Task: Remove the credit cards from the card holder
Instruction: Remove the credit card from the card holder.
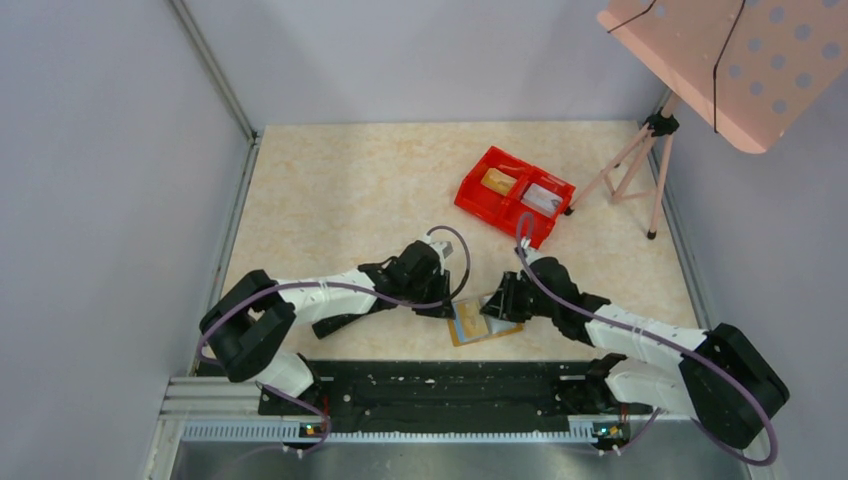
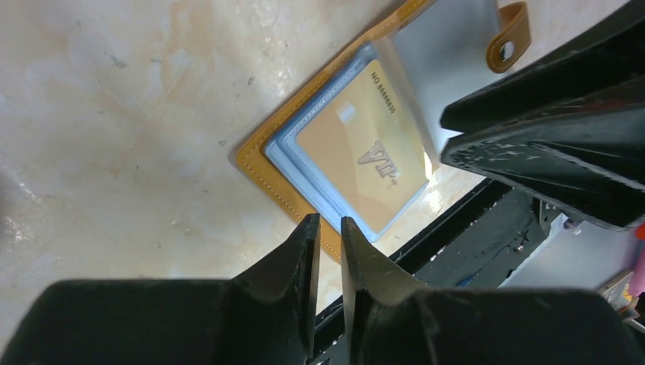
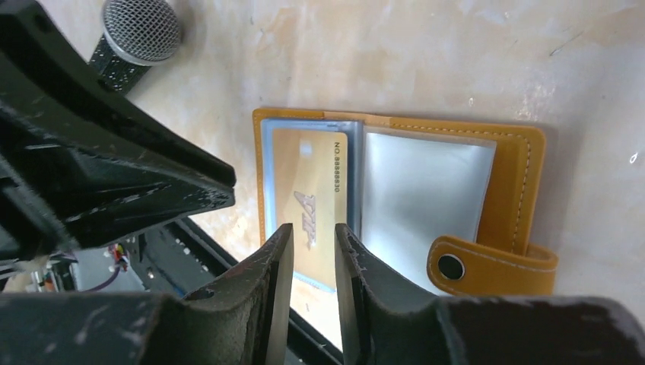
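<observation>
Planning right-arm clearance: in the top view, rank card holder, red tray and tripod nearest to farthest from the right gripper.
1. card holder, at the right gripper's tips, near edge.
2. red tray, beyond it, mid-table.
3. tripod, far right, past the tray.

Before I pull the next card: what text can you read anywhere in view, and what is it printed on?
"VIP": on the gold card inside the open card holder.
"NO." followed by a row of digits, mostly 8s: along the same card's edge; the last digits are too blurred to be sure of.
The cards in the red tray: too small to read.
</observation>
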